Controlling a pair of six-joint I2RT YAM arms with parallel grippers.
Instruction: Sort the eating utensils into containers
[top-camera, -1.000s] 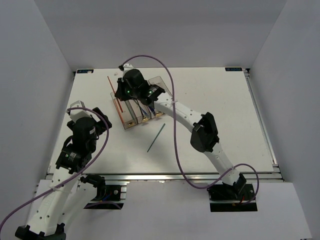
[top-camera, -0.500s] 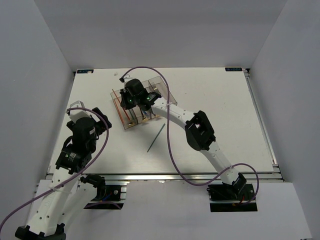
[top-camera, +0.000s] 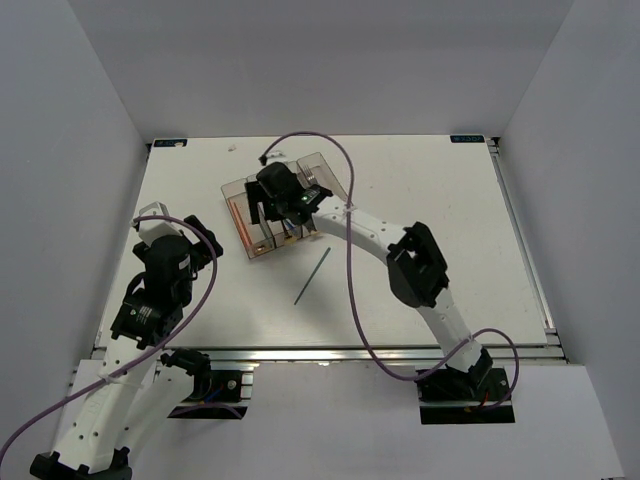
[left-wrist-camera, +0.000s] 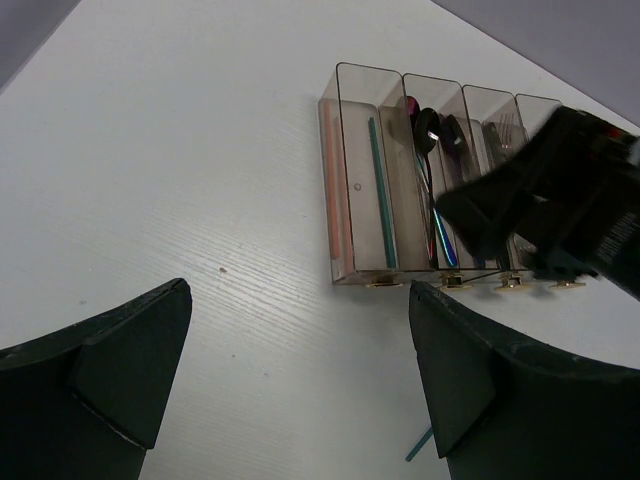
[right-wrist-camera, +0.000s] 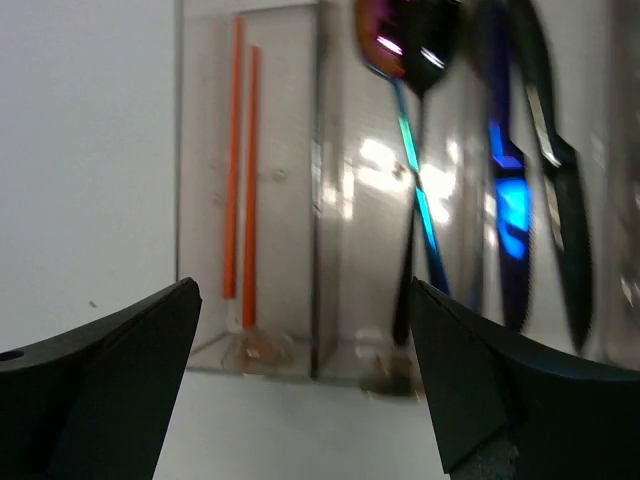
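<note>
On the table (top-camera: 430, 210), far left of centre, top view: right gripper (top-camera: 272, 205) low over the left end of the containers (top-camera: 320, 168). Compare with one second ago: then raised and clamped on a red-orange chopstick jutting far-left past the bins; now lowered, with no stick projecting. Read as a release into the leftmost bin. Note one teal chopstick (top-camera: 311, 276) lying loose just near-right of the containers. Left gripper (top-camera: 158, 222) well apart at the near left, over bare table.

In the left wrist view: left gripper (left-wrist-camera: 298, 340) spread wide, holding nothing. Beyond it, four bins joined in a row. In the leftmost bin (left-wrist-camera: 358, 275), an orange chopstick (left-wrist-camera: 335, 190) along the left wall and a teal stick (left-wrist-camera: 380, 185) beside it. Dark spoons (left-wrist-camera: 425, 130) in the next bin, a silvery fork (left-wrist-camera: 505, 128) further right. Right gripper (left-wrist-camera: 500, 215) a dark mass over the near-right part of the row.

In the right wrist view: right gripper (right-wrist-camera: 300, 300) with jaws fully apart, nothing between them. Directly below, two orange chopsticks (right-wrist-camera: 242, 170) flat and side by side in the leftmost bin. An iridescent spoon (right-wrist-camera: 400, 80) in the next bin and a blue knife (right-wrist-camera: 510, 200) beyond, both blurred.

Judgement: chopstick delivered. Treat the loose teal chopstick as the one utensil seen outside the containers, likely bound for the same leftmost bin.
</note>
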